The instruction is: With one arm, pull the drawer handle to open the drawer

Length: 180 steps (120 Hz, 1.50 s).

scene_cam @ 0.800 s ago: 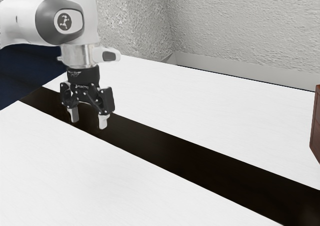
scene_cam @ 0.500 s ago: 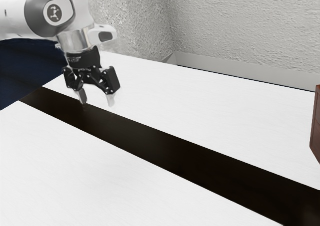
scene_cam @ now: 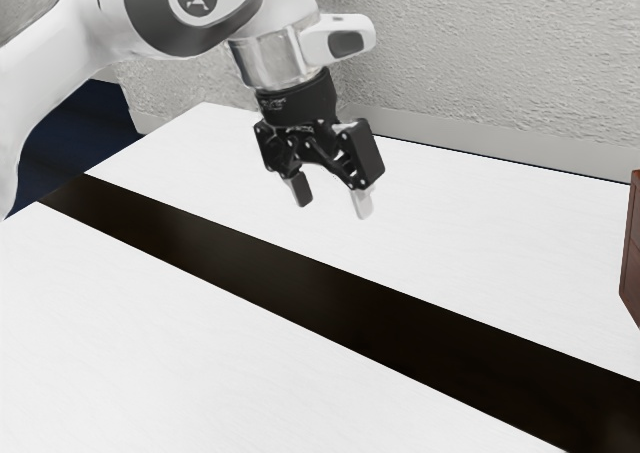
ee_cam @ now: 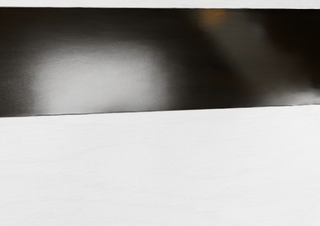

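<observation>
Since the earlier frame the white arm [scene_cam: 60,53] had swung toward the exterior view's right, presumably to near the brown cabinet [scene_cam: 633,243] at that edge, likely the drawer's home. Tilted above the tabletop, the black gripper [scene_cam: 333,209] had its fingers [scene_cam: 364,202] well apart with nothing between them, probably kept free for the handle. Rough pale wall [scene_cam: 480,63] stood behind the white tabletop [scene_cam: 150,323], crossed by a glossy dark band [scene_cam: 300,283]
</observation>
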Each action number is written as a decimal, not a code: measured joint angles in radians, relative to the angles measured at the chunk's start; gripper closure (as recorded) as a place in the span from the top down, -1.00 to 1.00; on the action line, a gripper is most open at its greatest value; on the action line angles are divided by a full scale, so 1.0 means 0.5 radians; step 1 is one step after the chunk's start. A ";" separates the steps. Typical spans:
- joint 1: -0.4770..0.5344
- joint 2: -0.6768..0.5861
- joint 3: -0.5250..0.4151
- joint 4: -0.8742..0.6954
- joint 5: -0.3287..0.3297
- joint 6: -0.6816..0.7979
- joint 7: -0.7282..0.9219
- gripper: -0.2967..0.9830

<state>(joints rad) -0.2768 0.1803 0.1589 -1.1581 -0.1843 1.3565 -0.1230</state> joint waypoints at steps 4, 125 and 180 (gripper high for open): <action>-0.015 0.010 -0.001 -0.003 -0.056 0.029 -0.026 0.53; -0.252 0.599 -0.169 0.051 -0.700 1.268 -0.373 0.54; -0.272 0.727 -0.213 0.042 -0.705 1.507 -0.394 0.54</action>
<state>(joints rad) -0.4129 0.5440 0.0526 -1.1370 -0.5370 2.1101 -0.3199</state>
